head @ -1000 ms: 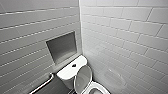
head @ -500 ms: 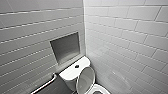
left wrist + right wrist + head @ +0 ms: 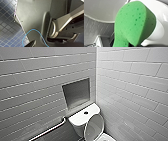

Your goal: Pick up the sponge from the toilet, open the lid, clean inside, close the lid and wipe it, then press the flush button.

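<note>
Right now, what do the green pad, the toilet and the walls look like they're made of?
The sponge looks like soft open-cell foam: matte bright green, pitted with small pores, and bent over. The toilet seems to be glazed ceramic: glossy white with smooth highlights. The walls appear to be pale glazed tiles, judging by the regular grout lines and faint sheen.

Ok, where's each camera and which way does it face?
Head: high up, facing down at the toilet, lid raised.
Left wrist: on the left arm, facing the dark tiled floor; robot's dark plate and blue cable show.
Right wrist: on the right arm, close on the green sponge.
Shared: head and right wrist both see the toilet.
</note>
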